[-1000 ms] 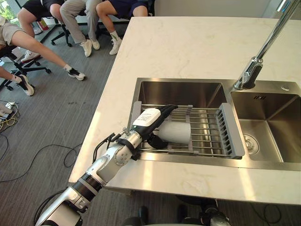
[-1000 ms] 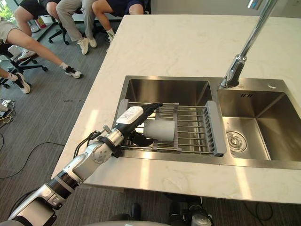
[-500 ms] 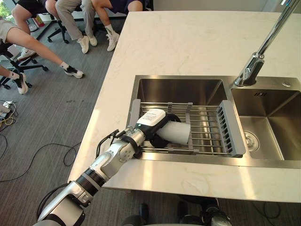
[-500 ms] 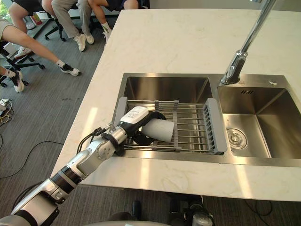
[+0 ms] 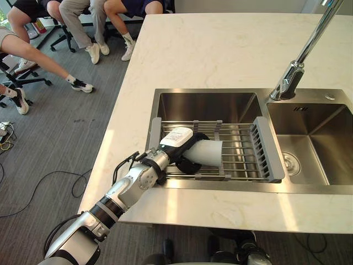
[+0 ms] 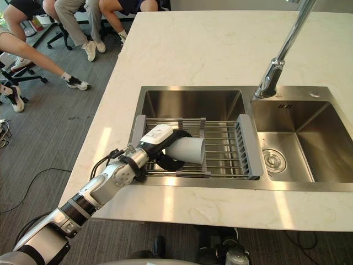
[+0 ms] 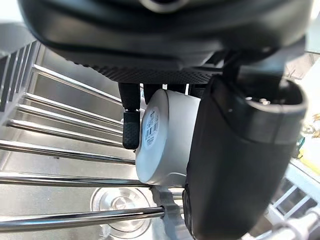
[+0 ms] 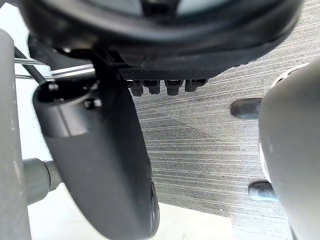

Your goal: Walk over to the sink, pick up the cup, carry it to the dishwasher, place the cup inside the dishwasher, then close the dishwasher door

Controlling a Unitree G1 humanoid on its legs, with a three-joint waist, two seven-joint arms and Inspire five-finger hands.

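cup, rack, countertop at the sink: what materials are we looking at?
cup: matte white, opaque, so probably plastic or ceramic; the look leaves it open.
rack: bright reflective rods, likely stainless steel, with dull grey end pieces that look like plastic.
countertop: pale with faint veining and glossy highlights, so polished stone or a stone-look slab.

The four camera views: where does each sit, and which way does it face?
Left eye view: on the head, looking down at the sink; left arm enters lower left, left hand curled round the cup on the drying rack.
Right eye view: beside it on the head, same scene, same arm.
Left wrist view: on the left wrist, looking along the hand at the cup's base.
Right wrist view: on the right wrist, past the right hand to carpet.
Shared: both eyes and the left wrist see the cup.
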